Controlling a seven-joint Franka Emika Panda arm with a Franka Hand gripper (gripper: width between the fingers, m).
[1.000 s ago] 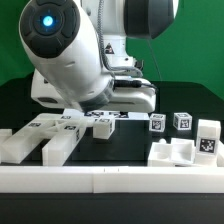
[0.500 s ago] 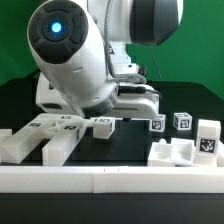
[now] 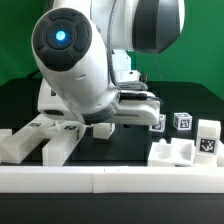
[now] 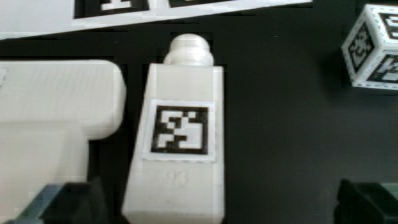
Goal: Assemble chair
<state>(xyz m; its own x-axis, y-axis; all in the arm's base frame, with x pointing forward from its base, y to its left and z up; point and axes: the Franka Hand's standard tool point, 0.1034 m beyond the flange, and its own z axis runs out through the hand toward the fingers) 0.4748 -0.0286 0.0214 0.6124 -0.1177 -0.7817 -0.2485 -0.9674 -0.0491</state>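
Beneath the wrist camera, on the black table (image 4: 267,120), lies a long white pegged piece (image 4: 178,150) of the chair, a rounded peg at one end and a square black-and-white tag on its upper face. We see the gripper (image 4: 210,205) released: its two dark fingertips (image 4: 57,205) stand wide apart, one on each side of the pegged piece, neither touching it. Just beside the piece lies a broad white block (image 4: 54,100), a narrow dark gap between them; a tagged cube (image 4: 374,50) sits apart on the other side, and beyond the peg we see the edge of the marker board (image 4: 178,6). From the exterior view, the arm (image 3: 75,60) fills the middle and hides the fingertips. On the exterior view's left we note a flat white part (image 3: 15,143) and a slotted piece (image 3: 55,142); on its right stand a first small cube (image 3: 158,122), a second small cube (image 3: 182,120), a taller tagged block (image 3: 207,137) and a low slotted part (image 3: 170,153). A long white border rail (image 3: 110,182) runs along the front.
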